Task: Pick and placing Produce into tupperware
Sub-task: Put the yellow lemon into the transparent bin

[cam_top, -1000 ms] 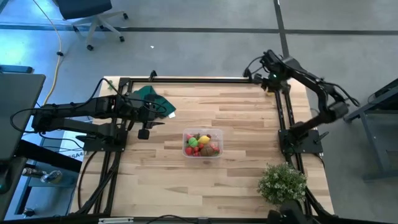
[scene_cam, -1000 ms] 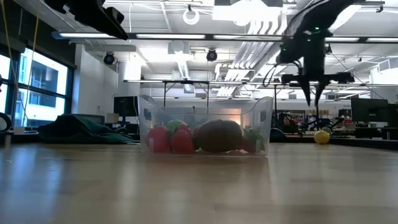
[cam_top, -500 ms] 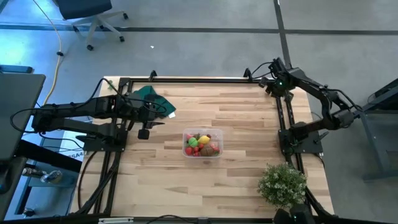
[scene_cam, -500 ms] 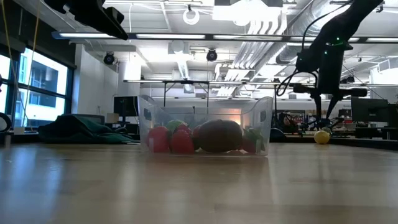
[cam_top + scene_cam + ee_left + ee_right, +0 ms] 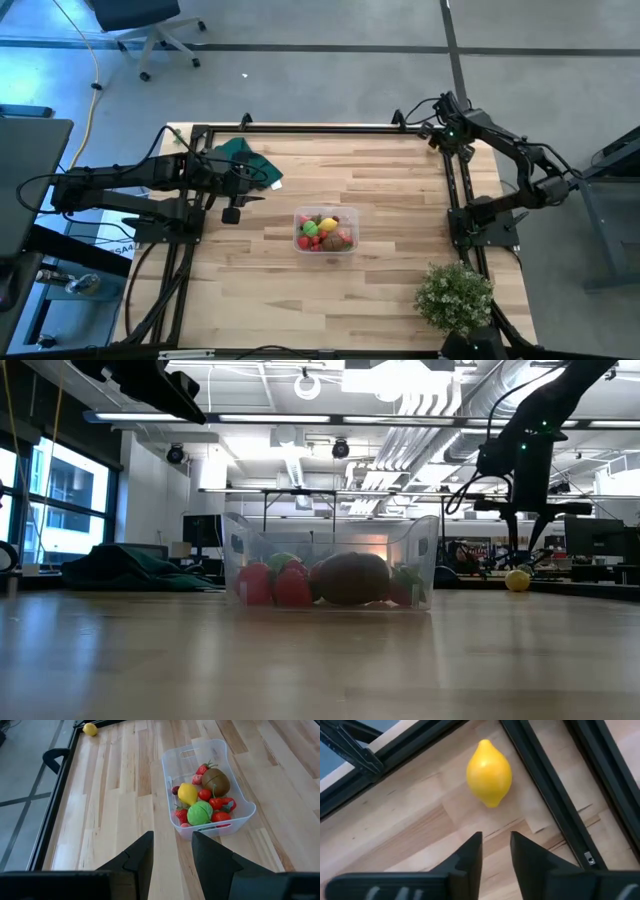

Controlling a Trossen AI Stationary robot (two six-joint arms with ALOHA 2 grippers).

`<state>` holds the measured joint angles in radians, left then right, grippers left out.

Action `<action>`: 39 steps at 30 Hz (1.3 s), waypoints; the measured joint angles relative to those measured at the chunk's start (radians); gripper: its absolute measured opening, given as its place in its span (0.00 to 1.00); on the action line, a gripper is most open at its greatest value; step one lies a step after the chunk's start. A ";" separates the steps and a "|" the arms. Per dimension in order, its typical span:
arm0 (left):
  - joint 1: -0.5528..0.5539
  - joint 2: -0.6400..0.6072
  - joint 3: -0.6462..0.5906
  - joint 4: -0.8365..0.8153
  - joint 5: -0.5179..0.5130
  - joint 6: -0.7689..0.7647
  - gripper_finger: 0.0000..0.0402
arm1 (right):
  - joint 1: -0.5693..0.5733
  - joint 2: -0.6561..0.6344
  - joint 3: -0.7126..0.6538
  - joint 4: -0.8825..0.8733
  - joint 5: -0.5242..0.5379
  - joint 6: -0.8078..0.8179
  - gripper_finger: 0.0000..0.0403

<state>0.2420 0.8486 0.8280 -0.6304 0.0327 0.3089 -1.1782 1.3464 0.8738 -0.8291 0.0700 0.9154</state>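
**Tub filled mid-surface, one lemon loose at the far corner**

A pale wood surface (image 5: 380, 200) framed by black rails sits in a workshop with a grey floor. Near its middle stands the clear tub (image 5: 326, 231), holding a yellow piece, a green round one, a brown one and several red ones (image 5: 207, 800). All lie inside its walls. Bare wood lies open on every side of the tub.

A green cloth (image 5: 245, 160) is heaped at the far left edge, and a leafy plant (image 5: 455, 293) stands at the near right corner. A lemon (image 5: 489, 772) lies alone on the wood in the far right corner, close to the rails there.

The left tool (image 5: 171, 855) hangs above the left side, near the cloth, aimed across at the tub; its fingers are slightly parted and hold nothing. The right arm reaches over the far right corner, its right tool (image 5: 495, 852) pointing down just short of the lemon, fingers a narrow gap apart and empty, clear of the fruit.
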 joint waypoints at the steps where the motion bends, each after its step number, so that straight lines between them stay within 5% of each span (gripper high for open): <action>1: 0.000 0.000 0.000 0.000 0.000 0.000 0.30 | 0.000 0.000 0.000 0.001 0.000 0.000 0.24; 11: 0.000 0.000 0.000 0.000 0.000 0.000 0.30 | 0.133 0.000 0.000 0.036 0.081 0.194 0.44; 18: 0.000 0.000 0.000 0.000 0.000 0.000 0.30 | 0.212 0.060 0.000 0.069 0.190 0.408 0.45; 29: 0.000 0.000 0.000 0.000 0.000 0.000 0.30 | 0.237 0.179 0.000 0.227 0.140 0.510 0.45; 33: 0.000 0.000 0.000 0.000 0.000 0.000 0.30 | 0.239 0.179 0.002 0.267 0.159 0.521 0.41; 39: 0.000 0.000 0.000 0.000 0.000 0.000 0.30 | 0.239 0.179 0.014 0.252 0.197 0.584 0.22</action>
<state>0.2418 0.8485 0.8280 -0.6308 0.0326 0.3088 -0.9394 1.5253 0.8883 -0.5774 0.2675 1.4995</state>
